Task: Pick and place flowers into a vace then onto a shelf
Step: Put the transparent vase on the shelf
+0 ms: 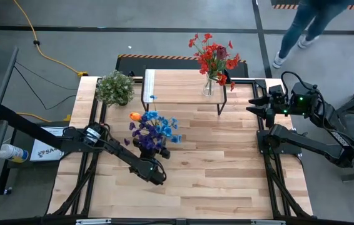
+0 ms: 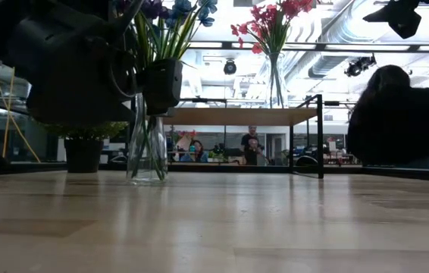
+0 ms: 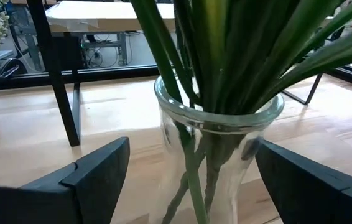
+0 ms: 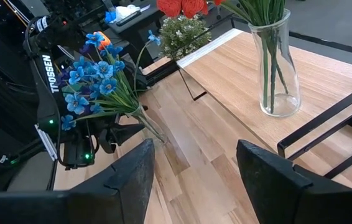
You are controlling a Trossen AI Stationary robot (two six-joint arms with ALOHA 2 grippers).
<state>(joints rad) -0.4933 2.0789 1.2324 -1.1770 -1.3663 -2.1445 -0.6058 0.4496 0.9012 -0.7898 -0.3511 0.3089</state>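
A clear glass vase (image 3: 219, 155) stands upright on the wooden table, left of the middle, and holds flowers (image 1: 155, 128) with blue, purple and orange blooms. My left gripper (image 3: 191, 155) reaches in level from the near left, open, with one finger on each side of the vase's body. A second glass vase (image 1: 209, 86) with red flowers (image 1: 214, 56) stands on the shelf (image 1: 177, 94) at the table's far side. My right gripper (image 1: 256, 103) hangs open and raised over the table's right edge, with nothing between its fingers. My left gripper has the vase's body (image 3: 182, 168) between its open fingers, which come in level well above the table. One finger (image 3: 101, 174) stands clear of the glass. Whether the other finger (image 3: 300, 180) touches it, I cannot tell. The vase rests on the table.
A bushy pale-green plant (image 1: 114, 87) in a dark pot stands at the far left, beside the shelf's black legs (image 1: 222, 103). A person's legs (image 1: 302, 25) show on the floor beyond the far right corner. Bare tabletop lies near and to the right of the vase.
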